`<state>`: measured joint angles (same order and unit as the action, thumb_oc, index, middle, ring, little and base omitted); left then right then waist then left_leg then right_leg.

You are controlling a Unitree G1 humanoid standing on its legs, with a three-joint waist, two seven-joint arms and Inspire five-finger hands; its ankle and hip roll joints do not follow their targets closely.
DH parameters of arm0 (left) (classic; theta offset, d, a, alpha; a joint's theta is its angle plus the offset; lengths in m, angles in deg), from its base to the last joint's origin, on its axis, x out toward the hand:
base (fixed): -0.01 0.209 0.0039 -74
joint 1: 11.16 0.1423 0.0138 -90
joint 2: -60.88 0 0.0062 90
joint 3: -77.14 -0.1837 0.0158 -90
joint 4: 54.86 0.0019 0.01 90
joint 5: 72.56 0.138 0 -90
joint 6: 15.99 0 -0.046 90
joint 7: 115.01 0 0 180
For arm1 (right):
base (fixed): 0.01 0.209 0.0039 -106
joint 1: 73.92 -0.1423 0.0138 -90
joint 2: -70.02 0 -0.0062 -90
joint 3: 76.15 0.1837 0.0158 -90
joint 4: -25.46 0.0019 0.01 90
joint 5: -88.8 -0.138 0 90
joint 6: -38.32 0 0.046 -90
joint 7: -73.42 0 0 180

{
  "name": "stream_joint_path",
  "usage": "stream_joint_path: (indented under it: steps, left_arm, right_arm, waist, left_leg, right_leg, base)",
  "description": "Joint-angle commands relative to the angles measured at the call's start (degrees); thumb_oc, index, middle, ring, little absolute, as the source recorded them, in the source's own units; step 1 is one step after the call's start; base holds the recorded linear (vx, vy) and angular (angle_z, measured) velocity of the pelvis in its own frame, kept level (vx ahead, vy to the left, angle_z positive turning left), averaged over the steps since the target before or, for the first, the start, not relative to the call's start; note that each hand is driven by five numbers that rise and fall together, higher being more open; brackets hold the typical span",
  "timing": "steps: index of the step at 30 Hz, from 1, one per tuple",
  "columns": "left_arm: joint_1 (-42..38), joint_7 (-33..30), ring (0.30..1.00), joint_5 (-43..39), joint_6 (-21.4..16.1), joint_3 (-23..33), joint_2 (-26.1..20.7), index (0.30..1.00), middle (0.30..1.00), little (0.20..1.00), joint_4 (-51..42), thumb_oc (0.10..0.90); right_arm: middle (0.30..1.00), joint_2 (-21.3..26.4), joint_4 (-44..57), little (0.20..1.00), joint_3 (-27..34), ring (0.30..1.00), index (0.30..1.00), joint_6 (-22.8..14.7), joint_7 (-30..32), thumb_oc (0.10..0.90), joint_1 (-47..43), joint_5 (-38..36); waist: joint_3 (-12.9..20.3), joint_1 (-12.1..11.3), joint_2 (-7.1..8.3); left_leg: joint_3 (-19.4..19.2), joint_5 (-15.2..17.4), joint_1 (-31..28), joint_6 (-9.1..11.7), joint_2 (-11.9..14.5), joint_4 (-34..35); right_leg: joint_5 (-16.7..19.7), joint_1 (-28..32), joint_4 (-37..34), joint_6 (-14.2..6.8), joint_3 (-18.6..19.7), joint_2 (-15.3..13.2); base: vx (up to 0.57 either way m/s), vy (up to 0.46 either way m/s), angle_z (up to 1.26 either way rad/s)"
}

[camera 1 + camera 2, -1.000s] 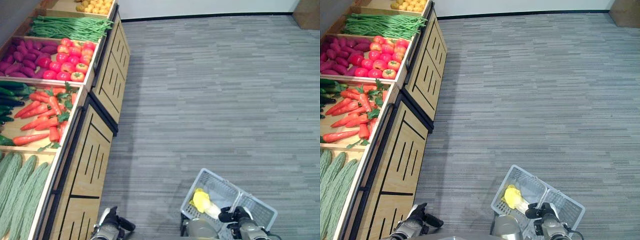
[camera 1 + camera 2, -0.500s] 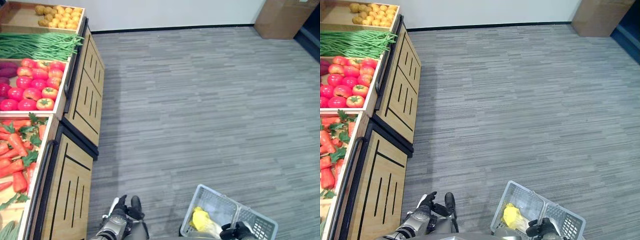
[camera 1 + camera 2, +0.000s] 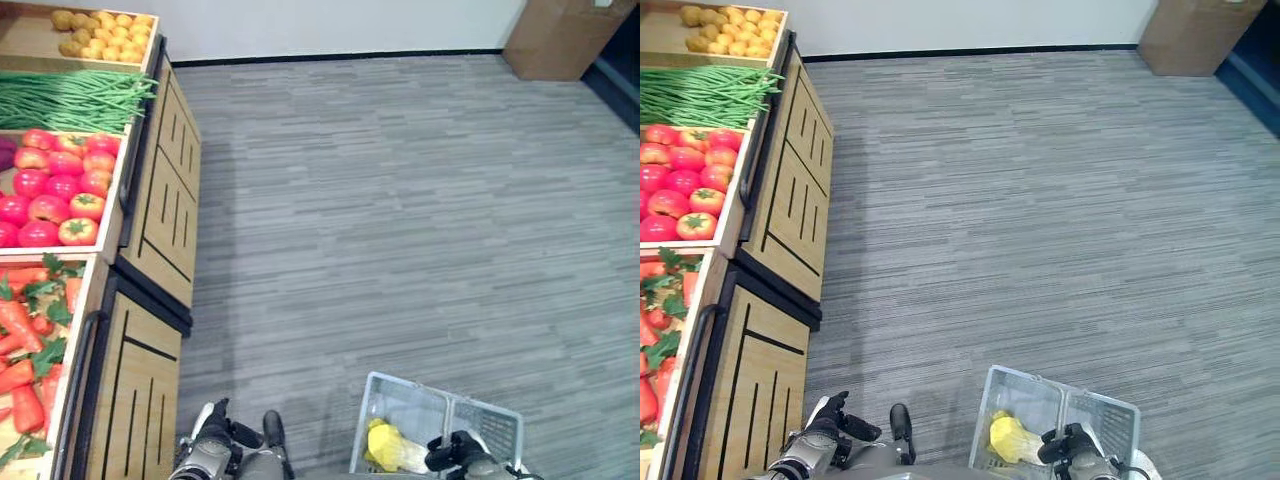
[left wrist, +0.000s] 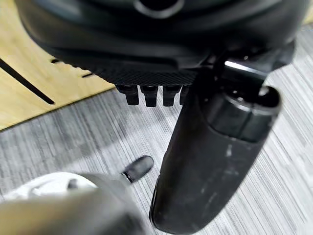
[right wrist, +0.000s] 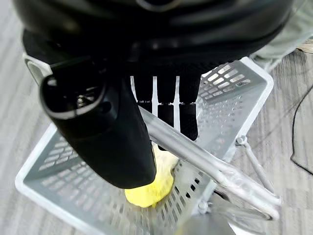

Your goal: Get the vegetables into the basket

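A pale grey mesh basket [image 3: 478, 420] hangs low at the right, above the carpet. My right hand [image 5: 166, 105] has its fingers curled over the basket's metal handle [image 5: 205, 161]; it also shows as a dark shape, my right hand [image 3: 1065, 446]. A yellow vegetable [image 3: 383, 446] lies in the basket's left half, also seen as the yellow vegetable [image 5: 152, 188]. My left hand [image 3: 214, 447] hangs low by the wooden stand with relaxed fingers [image 4: 149, 94] and holds nothing. On the stand lie carrots [image 3: 22, 335], tomatoes [image 3: 60, 190] and green beans [image 3: 70, 100].
The wooden stand [image 3: 150, 260] with slotted panels runs along the left side. A crate of potatoes [image 3: 95, 30] sits at its far end. A cardboard box [image 3: 560, 40] stands at the far right wall. Grey carpet [image 3: 400, 220] spreads across the middle and right.
The camera has swung away from the stand, so fewer crates show at the left. The basket stays in my right hand and has turned slightly. My left hand stays low and idle.
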<state>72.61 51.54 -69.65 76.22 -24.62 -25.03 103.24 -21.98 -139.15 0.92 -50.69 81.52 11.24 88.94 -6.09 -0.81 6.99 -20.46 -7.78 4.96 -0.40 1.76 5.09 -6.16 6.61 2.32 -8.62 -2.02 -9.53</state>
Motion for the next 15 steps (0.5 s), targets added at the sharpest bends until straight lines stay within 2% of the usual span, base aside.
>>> stream_joint_path:
  steps: [1,4,5,7,8,9,11,14,15]
  left_arm:
    - [0.1,0.0,1.0,1.6,-0.1,-1.0,0.4,1.0,1.0,1.0,1.3,0.9]
    - [-0.1,0.4,1.0,1.9,0.2,-1.1,0.2,1.0,1.0,1.0,1.2,0.9]
    - [-0.4,0.5,1.0,1.9,0.5,-0.8,-0.5,1.0,1.0,1.0,1.3,0.9]
    - [-0.6,0.4,1.0,1.9,0.4,-0.7,-0.7,1.0,1.0,1.0,1.6,0.9]
    - [-0.5,0.2,1.0,1.8,0.4,-0.3,-0.8,1.0,1.0,1.0,1.9,0.9]
    - [-0.7,0.0,1.0,1.7,0.2,-0.3,-0.9,1.0,1.0,1.0,2.2,0.9]
    - [-0.6,0.0,1.0,1.8,0.0,-0.2,-1.0,1.0,1.0,1.0,2.3,0.9]
    - [-0.9,-0.2,1.0,2.5,-0.2,0.0,-1.2,1.0,1.0,1.0,3.0,0.9]
    - [-0.9,-0.4,1.0,2.6,-0.2,0.1,-1.2,1.0,1.0,1.0,3.1,0.9]
  right_arm:
    - [0.3,1.9,1.2,0.3,0.2,0.3,0.3,0.9,-0.7,0.4,0.1,-0.1]
    - [0.3,1.8,1.3,0.3,0.4,0.3,0.3,0.9,-0.8,0.4,0.2,-0.5]
    - [0.3,1.7,1.4,0.3,0.8,0.3,0.3,1.1,-0.6,0.4,0.7,-0.9]
    - [0.3,1.6,1.2,0.3,0.8,0.3,0.3,1.2,-0.6,0.4,0.7,-0.9]
    - [0.3,1.7,0.9,0.3,0.8,0.3,0.3,1.1,-0.4,0.4,0.8,-1.0]
    - [0.3,1.8,0.6,0.3,1.1,0.3,0.3,1.1,-0.2,0.4,0.8,-1.4]
    - [0.3,1.8,0.5,0.3,1.0,0.3,0.3,1.0,-0.2,0.4,0.9,-1.6]
    - [0.3,1.8,0.2,0.3,0.9,0.3,0.3,0.9,-0.2,0.4,1.3,-1.8]
    - [0.3,1.7,0.2,0.3,1.1,0.3,0.3,0.9,-0.3,0.4,1.5,-1.9]
  waist:
    - [-2.0,-2.4,-0.76]
    - [-2.6,-2.5,-1.38]
    - [-3.3,-2.1,-1.77]
    - [-3.6,-1.8,-2.06]
    - [-4.4,-0.8,-2.48]
    - [-4.9,0.2,-2.43]
    - [-5.2,0.7,-2.62]
    - [-6.0,3.6,-2.8]
    - [-6.2,4.2,-2.94]
  left_leg:
    - [0.0,2.9,-0.5,1.5,-1.4,-0.6]
    - [0.3,4.0,-2.4,0.9,-1.7,-0.3]
    - [1.0,5.5,-4.5,1.3,-1.7,-0.1]
    - [1.9,5.9,-5.1,1.6,-1.5,-0.1]
    - [3.7,7.0,-6.7,2.1,-1.2,-0.1]
    - [5.1,7.6,-7.6,2.4,-1.5,-0.1]
    - [6.1,8.6,-9.0,2.7,-1.4,-0.1]
    - [10.0,10.9,-12.9,3.3,-1.7,-0.1]
    - [11.2,11.5,-13.9,3.5,-1.9,-0.1]
  right_leg:
    - [13.2,-2.0,13.3,-5.8,-1.4,-1.6]
    - [15.7,-4.7,17.8,-5.6,-3.2,-2.4]
    - [16.2,-9.0,16.8,-4.4,-7.6,-5.4]
    - [14.6,-10.4,14.4,-3.8,-7.6,-4.9]
    - [12.4,-12.7,10.9,-3.4,-5.6,-3.5]
    - [12.2,-15.9,6.1,-3.0,-2.9,-2.3]
    - [12.5,-16.0,4.0,-3.1,-2.4,-1.8]
    - [16.8,-22.3,-3.0,-3.9,3.4,0.5]
    - [17.4,-23.2,-3.5,-4.4,3.6,0.7]
  base:
    - [0.2,0.155,-0.12]
    - [0.15,0.075,0.03]
    - [0.26,0.064,0.03]
    - [0.28,-0.014,0.2]
    - [0.38,-0.079,0.24]
    - [0.42,-0.09,0.21]
    - [0.25,-0.049,0.46]
    - [0.35,-0.046,0.58]
    - [0.5,-0.056,0.51]
